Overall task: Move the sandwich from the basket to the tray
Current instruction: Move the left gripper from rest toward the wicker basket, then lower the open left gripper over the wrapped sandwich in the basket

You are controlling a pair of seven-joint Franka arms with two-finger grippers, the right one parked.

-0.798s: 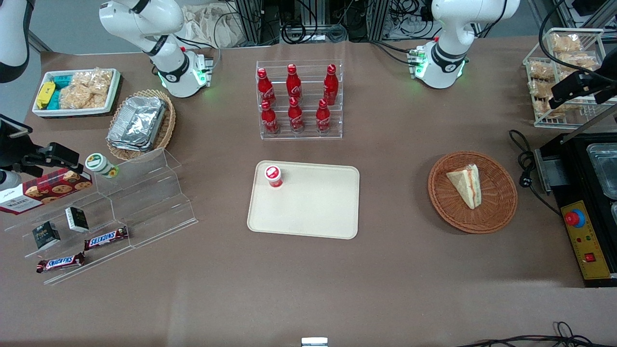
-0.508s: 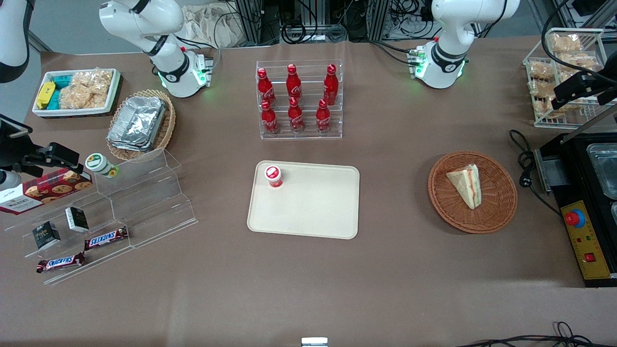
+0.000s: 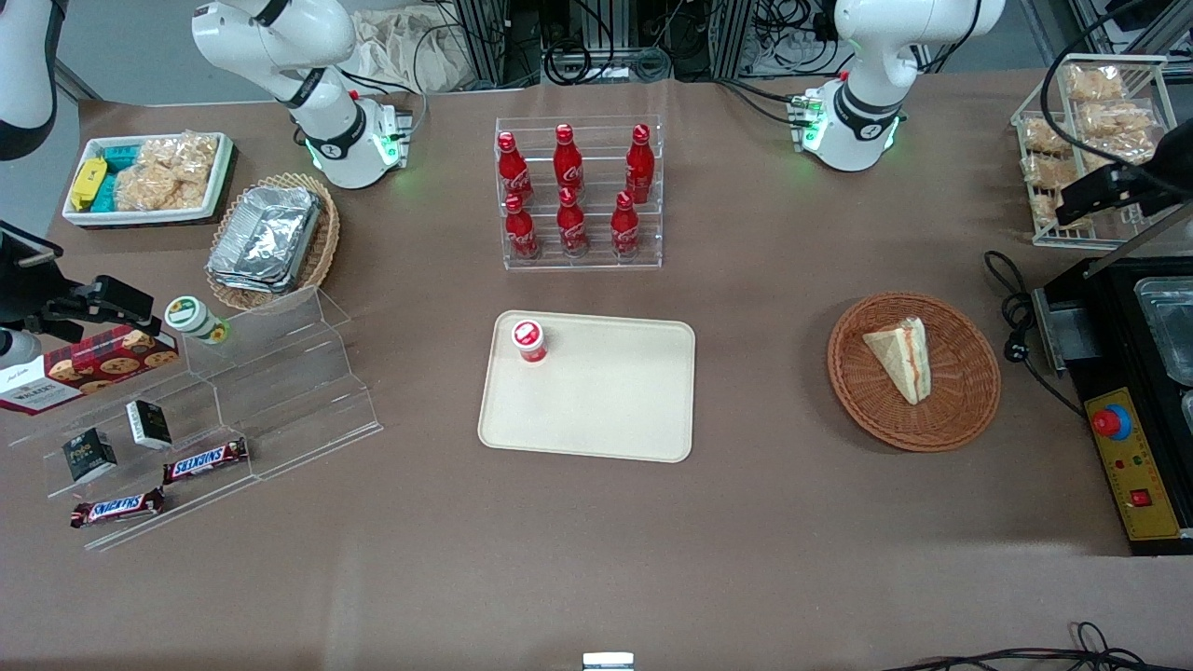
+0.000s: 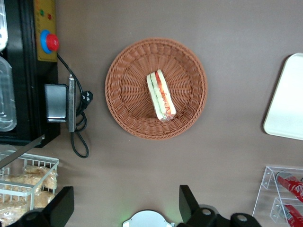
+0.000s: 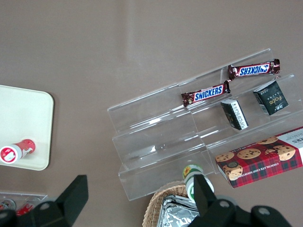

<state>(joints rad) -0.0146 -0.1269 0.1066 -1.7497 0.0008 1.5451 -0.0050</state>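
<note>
Jaws of the working arm's black gripper [image 4: 124, 208] stand wide apart and grip nothing, as the left wrist view shows by its two dark fingers [image 4: 188, 202] set well apart.

Front view. A brown counter [image 3: 596, 540] carries everything. The gripper [image 3: 1109, 186] hangs high over the white wire rack of bagged golden snacks [image 3: 1086, 130] at the working arm's end. The small triangular sandwich of pale bread with red and green filling [image 3: 902, 359] lies in the round reddish-brown wicker basket [image 3: 969, 410], well apart from the flat cream-beige plastic tray [image 3: 606, 410] at the counter's middle. A small red-capped cup [image 3: 528, 339] stands on a tray corner. A clear rack of red bottles [image 3: 576, 191] stands farther from the camera than the tray. A black appliance with a red button [image 3: 1128, 429] sits beside the basket. Cables and metal frames fill the room above the counter's edge.

Left wrist view. Seen from straight above, the sandwich [image 4: 161, 95] shows its striped cut edge upward, lying across the basket [image 4: 128, 71] centre. The tray [image 4: 286, 104] shows only two rounded corners.

Right wrist view. This view shows the clear stepped display stand [image 5: 156, 137] from above, with two brown chocolate bars [image 5: 204, 93] on it and a red tartan biscuit box [image 5: 260, 161] nearby.
</note>
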